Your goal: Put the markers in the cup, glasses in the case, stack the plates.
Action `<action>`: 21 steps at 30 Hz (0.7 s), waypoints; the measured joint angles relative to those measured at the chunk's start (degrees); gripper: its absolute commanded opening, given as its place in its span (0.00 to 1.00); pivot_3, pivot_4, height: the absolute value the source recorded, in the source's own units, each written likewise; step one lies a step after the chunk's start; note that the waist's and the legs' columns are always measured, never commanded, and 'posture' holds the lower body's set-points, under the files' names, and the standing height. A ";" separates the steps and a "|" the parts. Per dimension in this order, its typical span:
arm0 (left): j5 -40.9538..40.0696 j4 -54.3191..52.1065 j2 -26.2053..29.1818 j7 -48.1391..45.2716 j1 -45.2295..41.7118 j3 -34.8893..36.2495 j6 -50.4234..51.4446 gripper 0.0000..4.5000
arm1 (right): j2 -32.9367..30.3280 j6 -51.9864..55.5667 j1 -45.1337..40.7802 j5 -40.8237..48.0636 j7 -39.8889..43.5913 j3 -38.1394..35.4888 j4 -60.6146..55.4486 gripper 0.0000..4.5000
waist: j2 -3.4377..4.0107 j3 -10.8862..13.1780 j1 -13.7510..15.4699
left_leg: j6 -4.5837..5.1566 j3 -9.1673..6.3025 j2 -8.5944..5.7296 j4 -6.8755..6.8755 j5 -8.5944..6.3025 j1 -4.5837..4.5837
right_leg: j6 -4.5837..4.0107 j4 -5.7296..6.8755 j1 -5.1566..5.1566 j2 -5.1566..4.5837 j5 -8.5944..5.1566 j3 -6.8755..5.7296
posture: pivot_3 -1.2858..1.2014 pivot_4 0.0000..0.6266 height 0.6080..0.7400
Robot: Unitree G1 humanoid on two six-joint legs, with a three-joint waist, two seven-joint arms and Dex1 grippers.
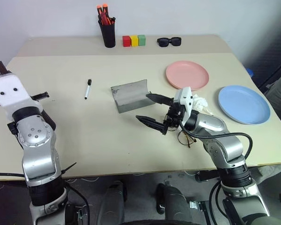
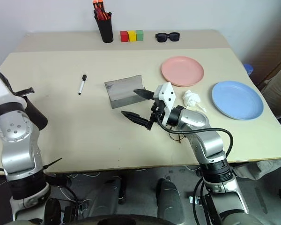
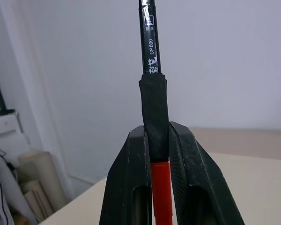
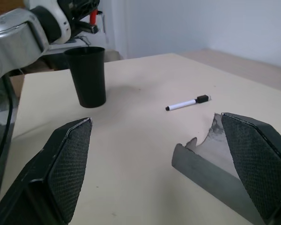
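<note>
My left gripper (image 3: 158,133) is shut on the black marker (image 3: 150,42), whose red end sits between the fingers, raised at the table's left side. The white marker (image 1: 88,88) with a black cap lies on the table left of the open grey case (image 1: 129,95). My right gripper (image 1: 143,106) hangs open just right of the case, holding nothing. The wire-frame glasses (image 1: 185,138) lie on the table partly under my right forearm. The pink plate (image 1: 187,74) and blue plate (image 1: 243,104) sit apart at the right. The black cup (image 4: 89,77) stands upright near my left arm.
A black pen holder (image 1: 107,28) with orange-capped markers, three coloured blocks (image 1: 134,41) and black sunglasses (image 1: 169,41) line the far edge. A crumpled white tissue (image 1: 199,102) lies between the right wrist and the plates.
</note>
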 measured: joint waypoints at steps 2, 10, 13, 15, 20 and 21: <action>1.27 -0.10 -0.89 0.53 1.24 0.00 -0.06 0.00 | 0.03 0.00 -0.81 -0.03 0.21 0.07 0.16 1.00 | 0.00 0.00 -0.02 | 0.00 0.00 0.01 0.00 0.00 -0.01 | 0.01 0.01 -0.03 0.01 0.00 0.00 | 0.52 0.24 1.00; 3.41 -0.04 -3.88 2.60 4.34 0.41 -0.65 0.00 | 0.15 -0.06 -1.80 -0.56 0.99 0.28 0.66 1.00 | -0.01 0.00 0.01 | 0.00 0.03 0.05 -0.01 0.00 -0.03 | -0.01 -0.03 -0.05 0.03 0.00 0.00 | 0.52 0.24 1.00; 3.40 0.05 -5.12 3.27 4.85 1.17 -0.80 0.31 | 0.18 -0.07 -1.81 -0.65 1.02 0.29 0.66 1.00 | -0.01 0.00 -0.01 | 0.00 0.03 0.06 -0.01 -0.01 -0.03 | 0.01 -0.03 -0.06 0.03 -0.01 0.00 | 0.52 0.24 1.00; 3.45 0.17 -5.43 3.81 5.05 1.82 -1.34 0.54 | 0.18 -0.07 -1.81 -0.71 1.01 0.34 0.66 1.00 | -0.01 0.00 -0.04 | 0.00 0.03 0.06 -0.01 -0.01 -0.03 | 0.03 -0.03 -0.06 0.03 -0.03 0.00 | 0.52 0.24 1.00; 3.64 0.68 -5.47 3.88 5.31 1.84 -1.72 0.74 | 0.21 -0.07 -1.80 -0.77 0.99 1.02 0.66 1.00 | -0.01 0.00 -0.02 | -0.01 0.04 0.07 -0.02 -0.01 -0.04 | 0.04 -0.07 -0.07 0.03 -0.04 0.00 | 0.52 0.24 1.00; 3.64 0.67 -5.52 3.87 5.30 1.82 -1.85 0.74 | 0.22 -0.07 -1.80 -0.77 1.00 1.15 0.66 1.00 | -0.01 0.00 -0.03 | -0.01 0.04 0.08 -0.02 -0.01 -0.05 | 0.04 -0.07 -0.07 0.03 -0.04 0.00 | 0.52 0.24 1.00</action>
